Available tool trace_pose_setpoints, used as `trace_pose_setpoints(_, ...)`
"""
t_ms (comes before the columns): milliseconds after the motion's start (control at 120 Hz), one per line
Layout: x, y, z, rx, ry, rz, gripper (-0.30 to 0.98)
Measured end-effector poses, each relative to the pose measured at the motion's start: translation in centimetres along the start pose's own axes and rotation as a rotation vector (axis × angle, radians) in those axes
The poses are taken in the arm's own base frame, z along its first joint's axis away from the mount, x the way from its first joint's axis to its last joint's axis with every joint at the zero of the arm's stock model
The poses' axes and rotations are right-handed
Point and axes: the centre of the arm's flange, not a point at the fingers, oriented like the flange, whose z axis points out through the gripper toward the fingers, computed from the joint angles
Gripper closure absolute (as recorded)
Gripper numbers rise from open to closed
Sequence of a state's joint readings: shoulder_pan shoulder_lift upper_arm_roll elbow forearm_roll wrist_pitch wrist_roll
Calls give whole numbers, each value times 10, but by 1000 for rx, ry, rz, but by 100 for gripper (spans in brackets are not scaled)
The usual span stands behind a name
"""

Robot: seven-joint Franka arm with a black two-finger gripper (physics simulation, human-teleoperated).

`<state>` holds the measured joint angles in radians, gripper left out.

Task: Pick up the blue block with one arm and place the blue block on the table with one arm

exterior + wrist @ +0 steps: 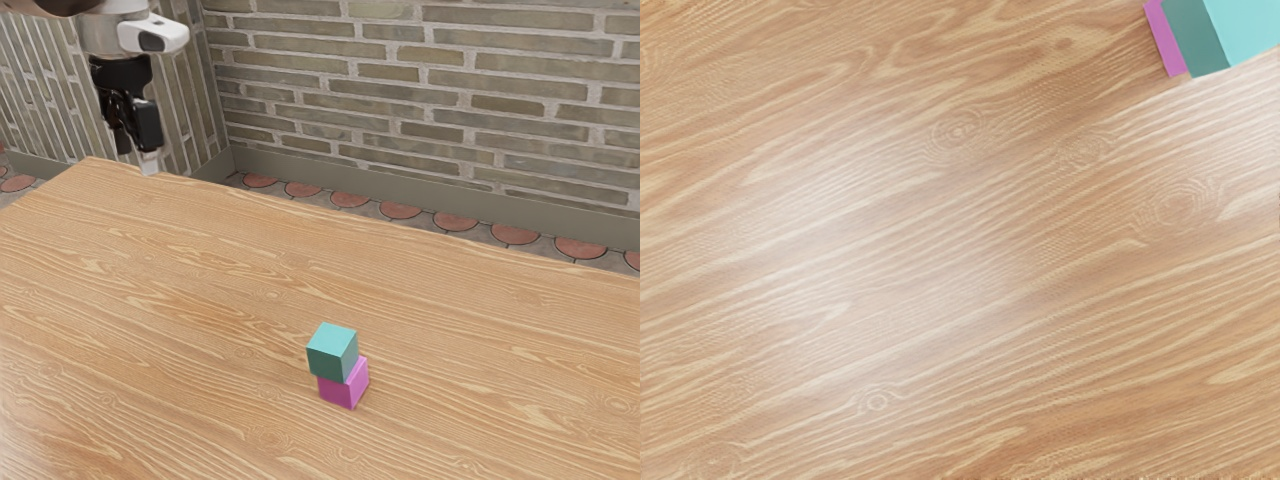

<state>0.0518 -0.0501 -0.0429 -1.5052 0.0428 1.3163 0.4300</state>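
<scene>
Brick makes up the wall [420,90], and in front of it spreads the wooden tabletop [200,350], the broadest thing within reach. One arm [105,32] comes in from the exterior view's upper left, ending in one black pincer [136,158]. From where I stand, its two fingers look parted, though I can't tell quite how wide, and there's nothing between them.

Two blocks make a single stack out on the wood: one pink block [343,388] below, one blue block [332,352], rather teal, resting on it a little askew. I take the teal one for the block wanted.

What counts now is the way over. The blue block lies well apart from the pincer and lower down, toward the exterior view's right and nearer its camera; the wrist view has it off to one side of the hand, not beneath. It looks like a cube, with no long axis to line up with. The pincer should travel across above the stack before lowering, I'd say, and grip only the upper block, since a low grasp could drag the pink one along.
</scene>
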Motion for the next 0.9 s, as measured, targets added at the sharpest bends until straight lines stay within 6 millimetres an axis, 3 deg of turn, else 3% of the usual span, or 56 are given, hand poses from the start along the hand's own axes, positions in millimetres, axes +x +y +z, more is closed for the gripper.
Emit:
trace_pose_setpoints(208, -2, 0, -4, 2, 2, 49, 0)
trace_pose_setpoints(250, -28, 13, -81, 95, 130, 45, 0)
trace_pose_setpoints(275, -42, 31, -113, 137, 184, 59, 0)
trace_pose_setpoints(300, -47, 55, -131, 161, 210, 86, 0)
trace_pose_setpoints(333, -45, 88, -135, 173, 205, 132, 0)
trace_pose_setpoints(392, -28, 114, -113, 159, 132, 149, 0)
trace_pose_setpoints(467, -12, 106, -75, 135, 34, 63, 0)
trace_pose_setpoints(583, 18, 76, 54, 67, -136, -83, 0)
trace_pose_setpoints(692, 39, 72, 116, 40, -120, -162, 0)
trace_pose_setpoints(783, 59, 78, 140, 20, -30, -218, 0)
trace_pose_setpoints(900, 84, 83, 149, 14, 82, -331, 0)
